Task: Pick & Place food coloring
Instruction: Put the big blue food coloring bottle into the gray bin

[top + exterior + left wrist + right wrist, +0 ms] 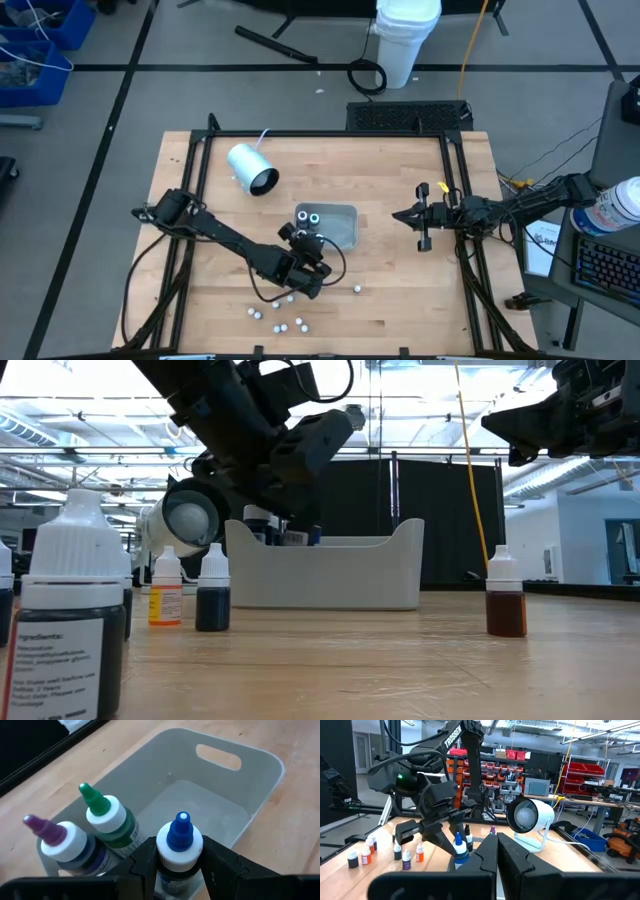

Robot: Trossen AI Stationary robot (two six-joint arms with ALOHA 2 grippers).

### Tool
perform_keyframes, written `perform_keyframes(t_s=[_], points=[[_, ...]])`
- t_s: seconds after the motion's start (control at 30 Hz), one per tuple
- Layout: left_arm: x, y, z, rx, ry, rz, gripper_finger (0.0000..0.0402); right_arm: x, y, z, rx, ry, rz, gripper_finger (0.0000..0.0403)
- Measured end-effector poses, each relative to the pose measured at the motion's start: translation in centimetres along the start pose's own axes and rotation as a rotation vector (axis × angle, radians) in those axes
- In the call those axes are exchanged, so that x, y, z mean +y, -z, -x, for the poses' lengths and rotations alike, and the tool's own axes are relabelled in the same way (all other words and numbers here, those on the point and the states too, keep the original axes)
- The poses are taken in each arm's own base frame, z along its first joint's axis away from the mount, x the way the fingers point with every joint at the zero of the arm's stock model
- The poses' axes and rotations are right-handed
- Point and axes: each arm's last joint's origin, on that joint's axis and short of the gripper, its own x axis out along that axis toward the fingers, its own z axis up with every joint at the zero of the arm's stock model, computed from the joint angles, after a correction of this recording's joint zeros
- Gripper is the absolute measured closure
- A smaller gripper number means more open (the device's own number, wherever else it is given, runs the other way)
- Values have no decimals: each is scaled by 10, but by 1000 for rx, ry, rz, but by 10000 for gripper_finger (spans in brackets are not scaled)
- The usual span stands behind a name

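Blue-capped food coloring bottle [180, 845] clamped in left gripper [180, 865] over tray [260, 795], base hidden; right gripper [496, 851] closed.

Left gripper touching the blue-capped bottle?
Touching. Left wrist view: the left gripper has a finger pressed against each side of the blue-capped bottle, above the tray.

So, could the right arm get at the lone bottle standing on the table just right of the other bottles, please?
Probably yes: the lone bottle stands apart on bare wood, and the right gripper hovers idle nearby. The left gripper, holding a blue-capped bottle over the tray, isn't in the way.
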Motion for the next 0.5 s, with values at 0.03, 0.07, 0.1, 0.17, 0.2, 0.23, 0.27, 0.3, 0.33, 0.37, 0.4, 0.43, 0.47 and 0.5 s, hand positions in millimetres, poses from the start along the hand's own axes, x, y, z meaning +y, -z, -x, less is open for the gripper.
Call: perform_keyframes(t_s=[0.03, 0.07, 0.1, 0.17, 0.2, 0.23, 0.27, 0.3, 0.33, 0.37, 0.4, 0.43, 0.47, 0.5], points=[[0, 0, 0, 2, -2, 8, 268, 0, 0, 0, 0, 0, 0, 403], [1, 1, 0, 5, -5, 15, 268, 0, 0, 0, 0, 0, 0, 403], [1, 1, 0, 8, -8, 22, 268, 0, 0, 0, 0, 0, 0, 403], [2, 2, 0, 25, -11, 28, 268, 0, 0, 0, 1, 0, 0, 403], [3, 2, 0, 30, -14, 33, 268, 0, 0, 0, 0, 0, 0, 403], [3, 2, 0, 32, -14, 36, 268, 0, 0, 0, 1, 0, 1, 403], [3, 2, 0, 32, -14, 37, 268, 0, 0, 0, 1, 0, 0, 403], [3, 2, 0, 32, -14, 36, 268, 0, 0, 0, 1, 0, 0, 403], [3, 2, 0, 32, -12, 33, 268, 0, 0, 0, 0, 0, 0, 403], [3, 2, 0, 33, -11, 32, 268, 0, 0, 0, 1, 0, 1, 403], [3, 2, 0, 34, -11, 32, 268, 0, 0, 0, 1, 0, 0, 403], [3, 2, 0, 36, -10, 31, 268, 0, 0, 0, 1, 0, 1, 403], [3, 2, 0, 37, -9, 30, 268, 0, 0, 0, 1, 0, 1, 403], [3, 2, -1, 41, -9, 30, 268, 0, 0, 0, 1, 0, 1, 403]])
